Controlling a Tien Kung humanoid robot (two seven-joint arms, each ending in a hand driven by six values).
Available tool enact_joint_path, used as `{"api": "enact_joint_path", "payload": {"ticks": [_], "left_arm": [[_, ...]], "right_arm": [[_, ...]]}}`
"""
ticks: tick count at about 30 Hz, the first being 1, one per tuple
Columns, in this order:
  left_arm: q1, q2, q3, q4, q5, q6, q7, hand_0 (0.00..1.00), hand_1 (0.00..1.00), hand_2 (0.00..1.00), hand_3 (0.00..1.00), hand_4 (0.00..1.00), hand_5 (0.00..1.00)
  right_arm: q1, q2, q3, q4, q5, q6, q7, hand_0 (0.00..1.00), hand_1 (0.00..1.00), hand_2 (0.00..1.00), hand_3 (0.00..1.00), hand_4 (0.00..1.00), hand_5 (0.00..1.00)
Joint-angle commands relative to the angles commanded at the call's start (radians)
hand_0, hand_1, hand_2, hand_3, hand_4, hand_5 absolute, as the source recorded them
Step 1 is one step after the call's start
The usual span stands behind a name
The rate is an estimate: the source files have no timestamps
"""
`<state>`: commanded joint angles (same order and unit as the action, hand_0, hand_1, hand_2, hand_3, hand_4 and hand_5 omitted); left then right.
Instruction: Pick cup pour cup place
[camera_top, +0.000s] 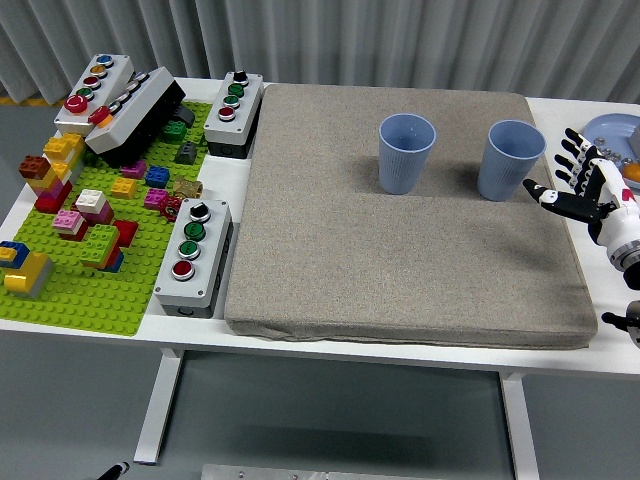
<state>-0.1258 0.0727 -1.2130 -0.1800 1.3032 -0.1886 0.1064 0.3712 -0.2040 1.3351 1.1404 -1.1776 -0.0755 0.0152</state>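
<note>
Reaching in from the right edge, the right robot hand (588, 188) has its fingers spread wide and isn't holding anything. It sits just beside the right blue cup (510, 159), over the right edge of the grey mat (400, 260), not touching the cup as far as I can tell.

Both cups are upright on the far part of the mat. The left blue cup (405, 151) stands near the middle, and the right one is off to its side with a clear gap between them. Can't see whether there's anything inside either cup from this angle.

Behind the robot hand, at the far right of the white surface (600, 330), there's a light blue plate (612, 130) with some small bits on it, partly cut off by the frame edge.

Left side of the surface is pretty busy: a green baseplate (75, 295) covered with colourful bricks, plus a few grey button boxes. One button box (192, 255) lies between the baseplate and the mat, another button box (233, 112) sits at the mat's far left corner, and two more are stacked crookedly at the far left.

Left arm isn't in the shot.
</note>
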Motion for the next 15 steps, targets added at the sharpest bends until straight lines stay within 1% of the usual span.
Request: {"api": "enact_joint_path", "payload": {"ticks": [1, 9, 15], "left_arm": [[0.000, 0.000, 0.000, 0.000, 0.000, 0.000, 0.000, 0.834, 0.835, 0.907, 0.802, 0.605, 0.998], [0.000, 0.000, 0.002, 0.000, -0.001, 0.000, 0.001, 0.833, 0.835, 0.905, 0.802, 0.605, 0.998], [0.000, -0.002, 0.006, 0.000, -0.001, -0.001, 0.002, 0.835, 0.835, 0.905, 0.802, 0.604, 0.998]], "right_arm": [[0.001, 0.001, 0.000, -0.001, 0.001, -0.002, 0.001, 0.998, 0.978, 0.998, 0.998, 0.828, 0.140], [0.002, 0.003, -0.003, -0.008, 0.007, -0.001, 0.002, 0.998, 0.978, 0.998, 0.998, 0.827, 0.142], [-0.006, 0.010, -0.028, -0.033, 0.042, -0.022, 0.027, 0.998, 0.973, 0.998, 0.998, 0.829, 0.146]]}}
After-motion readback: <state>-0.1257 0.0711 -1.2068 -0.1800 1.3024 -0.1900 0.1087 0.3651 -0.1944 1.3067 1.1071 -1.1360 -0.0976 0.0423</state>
